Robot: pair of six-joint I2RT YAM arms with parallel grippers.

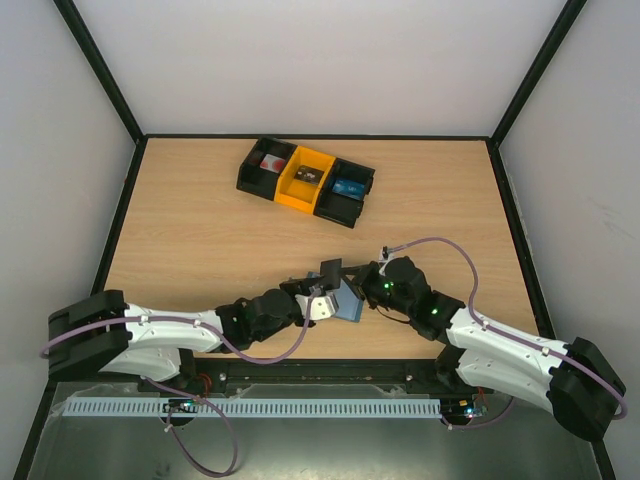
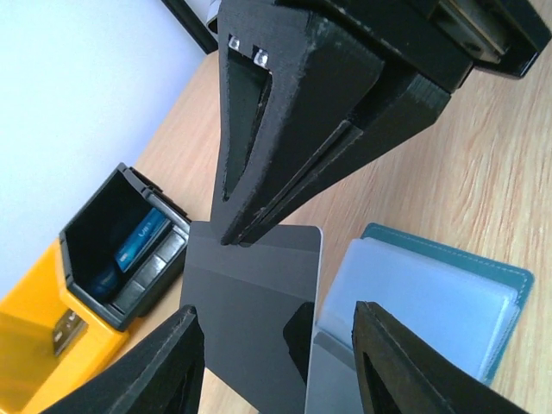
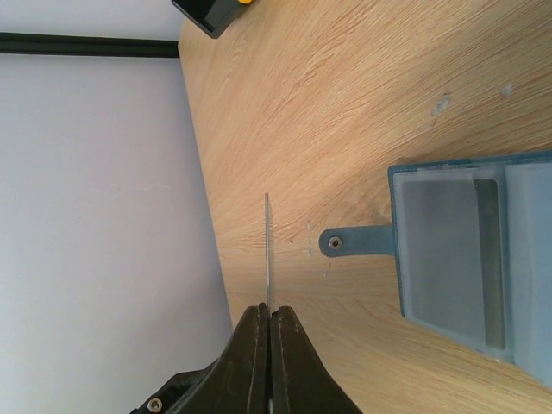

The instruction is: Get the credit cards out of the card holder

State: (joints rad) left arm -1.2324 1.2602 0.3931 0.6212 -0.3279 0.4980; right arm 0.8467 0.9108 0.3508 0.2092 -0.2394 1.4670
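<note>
The top camera looks down from above and behind the arm bases, far enough to take in the whole table (image 1: 200, 240) with the tray (image 1: 305, 182) at its far side. The left wrist camera sits very close, looking out between the left fingers (image 2: 164, 366) at the card (image 2: 250, 293), the holder (image 2: 466, 285) and the tray (image 2: 112, 250) beyond. The right wrist camera, rolled sideways and low over the wood, looks along the right fingers (image 3: 263, 345) at the card's edge (image 3: 267, 250) and the holder (image 3: 466, 259); all three views share card and holder.
</note>
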